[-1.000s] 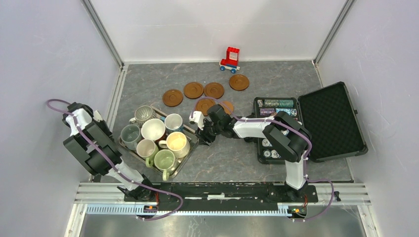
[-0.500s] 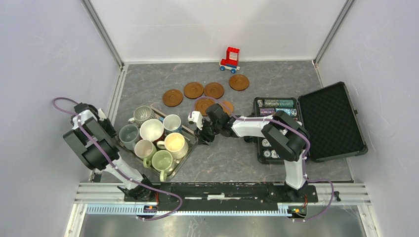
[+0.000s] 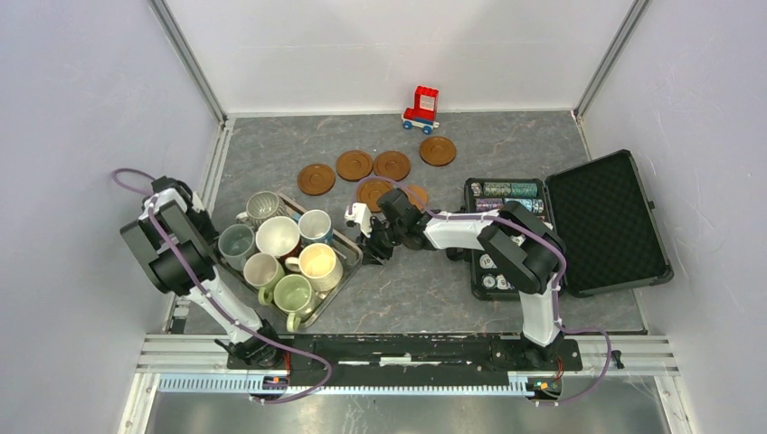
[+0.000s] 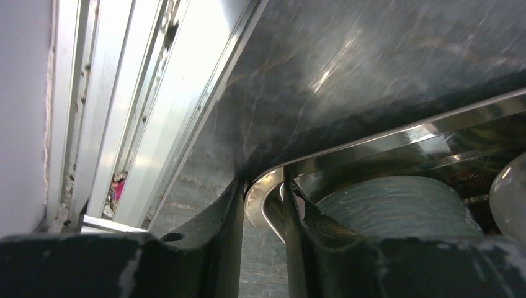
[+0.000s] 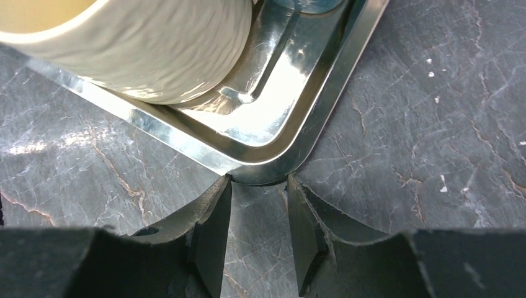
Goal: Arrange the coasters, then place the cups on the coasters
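A square metal tray (image 3: pixel 346 269) holds several cups, among them a cream-yellow cup (image 3: pixel 323 262) (image 5: pixel 155 43) and a grey-green cup (image 3: pixel 237 244) (image 4: pixel 384 205). My left gripper (image 3: pixel 208 237) (image 4: pixel 263 186) is shut on the tray's left corner rim (image 4: pixel 403 133), one finger on each side of it. My right gripper (image 3: pixel 369 249) (image 5: pixel 258 183) is closing on the tray's right corner (image 5: pixel 310 112), which is between its fingertips. Brown coasters lie behind the tray: a row of three (image 3: pixel 354 165), one further right (image 3: pixel 437 150), and two (image 3: pixel 374 193) partly hidden by the right arm.
A red toy vehicle (image 3: pixel 421 108) stands at the back. An open black case (image 3: pixel 606 221) with poker chips (image 3: pixel 506 192) lies to the right. A metal rail (image 3: pixel 213 167) and the wall run close along the left arm.
The left arm has swung further back along the left rail, towards the tray's left corner. The right jaws have narrowed around the tray's right corner. The tray has shifted slightly left.
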Controlling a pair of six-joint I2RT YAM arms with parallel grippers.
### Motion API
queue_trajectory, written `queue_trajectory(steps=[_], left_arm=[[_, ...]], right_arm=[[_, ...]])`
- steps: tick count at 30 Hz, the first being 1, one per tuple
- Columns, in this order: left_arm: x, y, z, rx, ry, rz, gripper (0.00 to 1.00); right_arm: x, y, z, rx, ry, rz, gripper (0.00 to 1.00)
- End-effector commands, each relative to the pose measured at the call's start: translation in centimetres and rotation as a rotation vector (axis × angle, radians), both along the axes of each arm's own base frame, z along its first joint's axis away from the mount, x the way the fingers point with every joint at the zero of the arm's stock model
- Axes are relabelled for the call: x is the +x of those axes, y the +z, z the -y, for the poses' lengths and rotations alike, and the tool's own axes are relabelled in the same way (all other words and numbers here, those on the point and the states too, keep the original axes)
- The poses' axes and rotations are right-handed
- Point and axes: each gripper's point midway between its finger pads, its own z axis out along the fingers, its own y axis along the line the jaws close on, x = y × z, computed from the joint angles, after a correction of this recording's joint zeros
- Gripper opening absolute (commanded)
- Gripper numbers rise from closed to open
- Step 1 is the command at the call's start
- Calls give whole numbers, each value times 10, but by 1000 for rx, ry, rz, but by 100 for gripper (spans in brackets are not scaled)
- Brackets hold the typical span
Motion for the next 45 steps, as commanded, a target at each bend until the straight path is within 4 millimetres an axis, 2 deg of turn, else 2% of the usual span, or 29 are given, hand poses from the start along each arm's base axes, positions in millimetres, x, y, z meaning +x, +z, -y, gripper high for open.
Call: queue_trajectory(steps=[1, 7, 12, 17, 21, 28, 39, 45], left_arm=[[74, -1, -9, 44, 5, 146, 28], [123, 6, -14, 69, -61, 184, 25], [158, 6, -11, 101, -145, 199, 25], [188, 6, -12, 110, -192, 208, 27], [203, 8, -15, 122, -207, 216, 28], [210, 23, -21, 140, -225, 227, 34], [213, 55, -29, 200, -246, 258, 51], [216, 83, -38, 263, -234, 294, 60]], right_arm=[[-25, -6, -18, 36, 80, -89, 43], [-23, -2, -34, 89, 84, -130, 42], [-23, 4, -58, 166, 110, -183, 41], [-27, 10, -81, 216, 161, -204, 41], [-35, 14, -99, 247, 205, -208, 41], [-51, 23, -131, 309, 281, -181, 44], [-67, 38, -159, 413, 296, -193, 47], [-70, 48, -170, 446, 300, -182, 49]])
